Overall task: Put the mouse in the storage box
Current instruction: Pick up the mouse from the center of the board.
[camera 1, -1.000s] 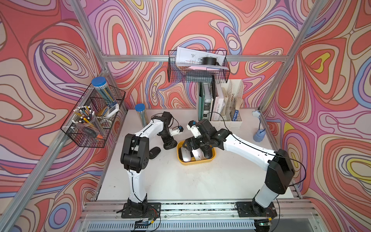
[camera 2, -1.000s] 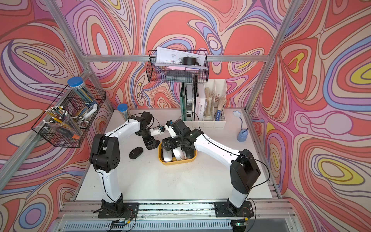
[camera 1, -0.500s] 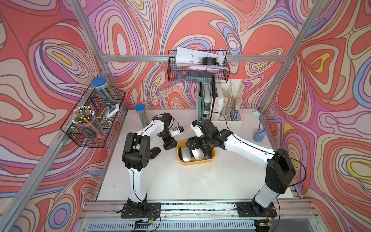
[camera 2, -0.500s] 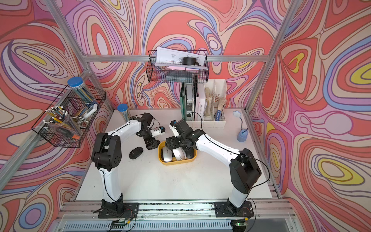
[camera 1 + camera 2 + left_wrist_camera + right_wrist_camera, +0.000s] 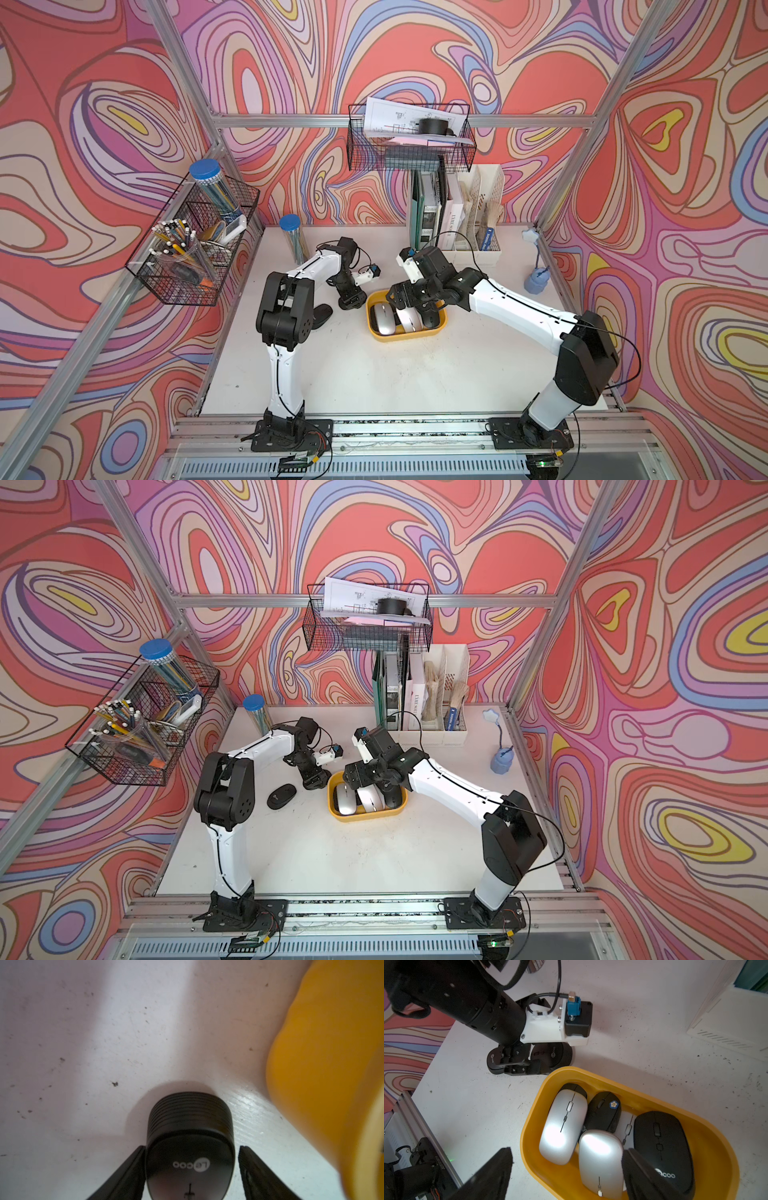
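The yellow-orange storage box (image 5: 409,335) (image 5: 365,815) sits mid-table and holds several silver and black mice, such as a silver mouse (image 5: 564,1126). Just left of the box a black mouse (image 5: 190,1126) (image 5: 550,1054) lies on the table between the jaws of my left gripper (image 5: 191,1147) (image 5: 349,299). One finger is against its side and a sliver of gap shows at the other. My right gripper (image 5: 566,1152) (image 5: 405,293) hovers open over the box's left end, one finger outside the rim, holding nothing. Another black mouse (image 5: 281,796) lies further left.
A white file organizer (image 5: 469,216) with binders stands at the back. A blue-lidded tube (image 5: 293,241) stands back left, and a small blue lamp (image 5: 536,278) at the right. Black wire baskets hang on the left wall (image 5: 195,241) and the back wall (image 5: 409,141).
My left jaws have narrowed around the black mouse. The left arm has shifted slightly and the right arm has barely moved.
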`<state>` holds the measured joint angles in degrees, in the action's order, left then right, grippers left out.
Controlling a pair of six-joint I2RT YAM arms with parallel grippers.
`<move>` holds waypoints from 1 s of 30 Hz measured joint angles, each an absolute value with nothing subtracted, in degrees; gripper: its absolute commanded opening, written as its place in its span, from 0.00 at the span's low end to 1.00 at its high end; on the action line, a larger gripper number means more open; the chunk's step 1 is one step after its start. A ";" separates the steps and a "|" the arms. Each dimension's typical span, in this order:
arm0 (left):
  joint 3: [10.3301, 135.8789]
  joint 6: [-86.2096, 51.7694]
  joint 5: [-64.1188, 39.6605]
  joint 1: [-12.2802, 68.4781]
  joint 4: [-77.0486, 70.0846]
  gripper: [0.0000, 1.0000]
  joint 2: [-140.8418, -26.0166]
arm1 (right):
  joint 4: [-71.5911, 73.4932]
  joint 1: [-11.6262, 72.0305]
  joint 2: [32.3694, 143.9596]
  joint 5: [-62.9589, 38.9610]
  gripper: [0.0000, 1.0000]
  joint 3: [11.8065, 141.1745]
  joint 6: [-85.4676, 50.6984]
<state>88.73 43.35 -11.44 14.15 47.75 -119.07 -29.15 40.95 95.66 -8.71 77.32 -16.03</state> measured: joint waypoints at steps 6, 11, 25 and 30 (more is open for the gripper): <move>88.68 42.52 -11.68 14.17 47.79 0.59 -119.09 | -29.15 40.95 95.66 -8.84 0.82 77.32 -16.16; 88.71 40.51 -11.86 14.17 47.81 0.52 -119.11 | -29.19 40.95 95.66 -8.84 0.82 77.30 -16.14; 85.03 33.21 -10.15 14.20 44.38 0.53 -116.71 | -29.17 40.95 95.66 -8.86 0.81 77.28 -16.14; 83.59 30.57 -6.35 14.20 43.81 0.55 -115.31 | -29.08 40.95 95.66 -8.93 0.81 77.21 -16.16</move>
